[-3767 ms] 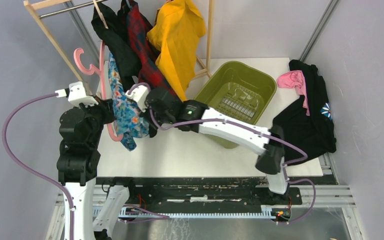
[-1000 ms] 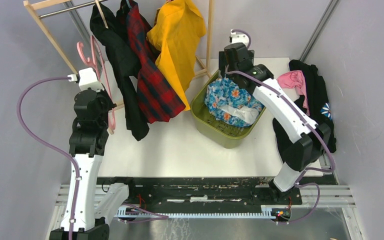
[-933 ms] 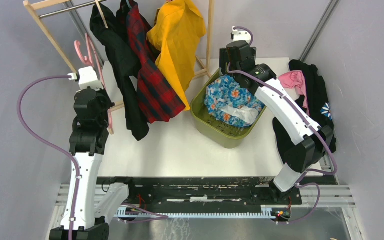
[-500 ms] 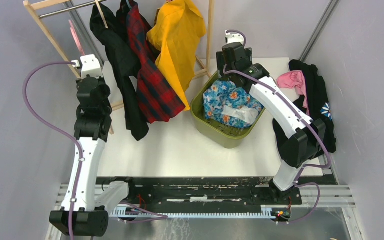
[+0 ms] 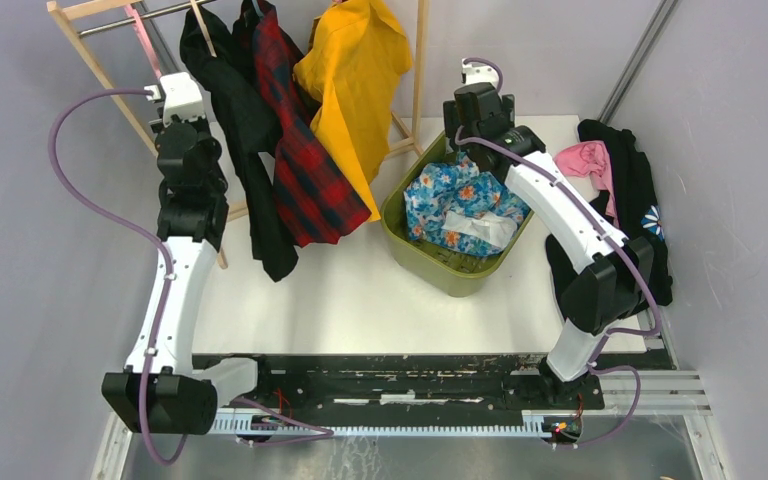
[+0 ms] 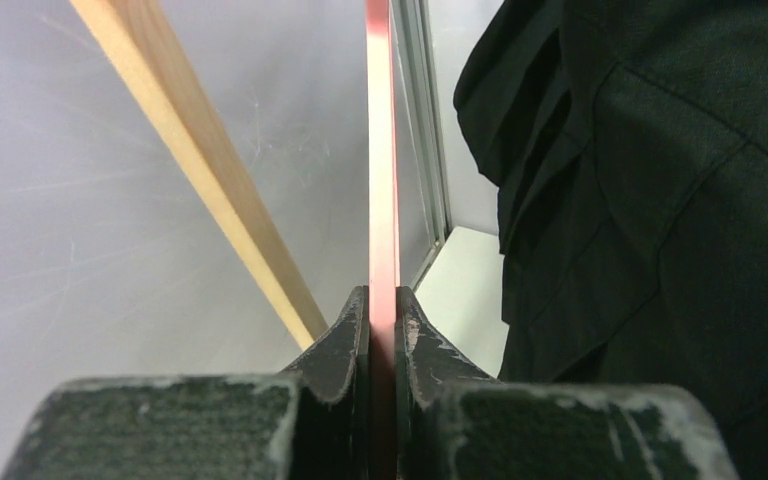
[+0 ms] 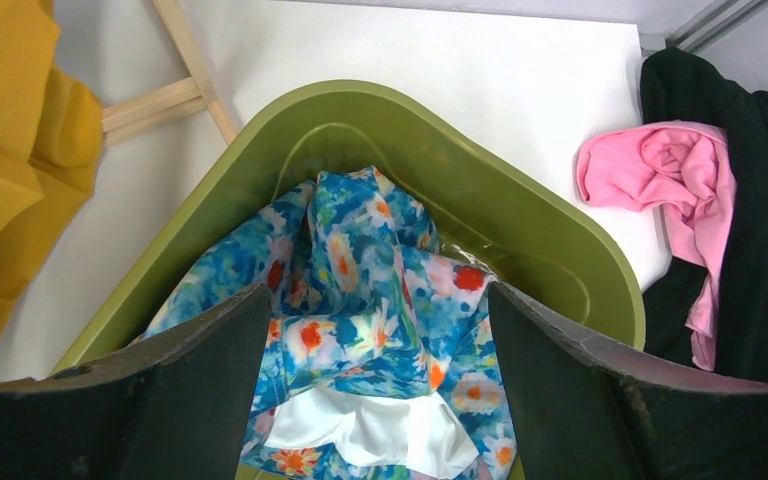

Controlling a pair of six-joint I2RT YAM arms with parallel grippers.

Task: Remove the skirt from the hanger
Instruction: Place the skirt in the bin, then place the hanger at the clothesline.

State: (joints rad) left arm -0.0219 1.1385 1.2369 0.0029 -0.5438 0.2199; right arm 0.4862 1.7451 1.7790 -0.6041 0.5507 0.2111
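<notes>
The blue floral skirt (image 5: 458, 205) lies crumpled in the green basin (image 5: 442, 276), its white lining showing, and nothing holds it. In the right wrist view the skirt (image 7: 360, 260) lies below my right gripper (image 7: 378, 295), which hangs open above the basin (image 7: 520, 195). From above, the right gripper (image 5: 468, 150) is at the basin's far rim. The bare pink hanger (image 5: 146, 35) is up by the wooden rack's top bar. My left gripper (image 5: 168, 88) is shut on it. The left wrist view shows the hanger (image 6: 381, 150) as a thin pink strip pinched in the left gripper (image 6: 382, 295).
The wooden rack (image 5: 100, 70) at back left carries a black garment (image 5: 245, 120), a red plaid one (image 5: 300, 150) and a yellow one (image 5: 355, 70). A heap of black clothes (image 5: 615, 230) with a pink piece (image 5: 585, 160) lies at the table's right edge.
The skirt came off the hanger and went into the basin. Over the last second my left arm lifted the bare hanger up toward the rack's bar. The right gripper opened over the basin.
</notes>
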